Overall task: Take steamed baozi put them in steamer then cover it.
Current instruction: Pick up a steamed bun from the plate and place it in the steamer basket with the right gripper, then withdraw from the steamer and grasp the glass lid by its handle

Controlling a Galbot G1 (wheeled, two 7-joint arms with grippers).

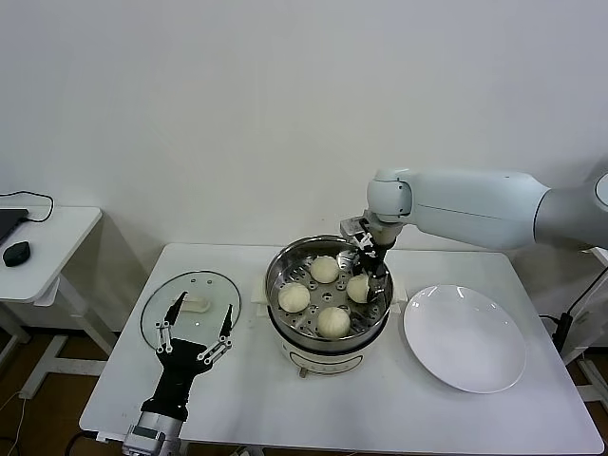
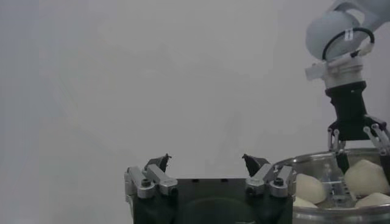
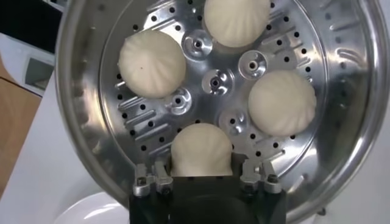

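A: Where do the steamed baozi (image 1: 326, 269) sit?

B: All four lie on the perforated floor of the steamer (image 1: 277, 274). The plate (image 1: 465, 337) beside the steamer is bare. The right gripper (image 1: 370, 275) reaches down inside the steamer at the bun nearest the plate, and in the right wrist view that bun (image 3: 202, 150) lies between its fingers.

A: Is the bun pinched or released?

B: That cannot be told. The fingers stand on either side of it, but contact is not visible.

A: And the other arm?

B: The left gripper (image 1: 196, 334) hovers over the cover (image 1: 190, 304), which lies flat on the desk (image 1: 380, 408) on the side of the steamer away from the plate. Its fingers are spread wide and empty, high above the cover.

A: What could go wrong from here?

B: If the right gripper lifts while a finger clings to the soft dough, the bun may be dragged out of place or up against the steamer's wall. If the cover comes across before the right arm is out of the steamer, the two could collide. A poor grip on the handle could let the glass cover tilt or slip.

A: Any brands or writing?

B: None legible in any view.
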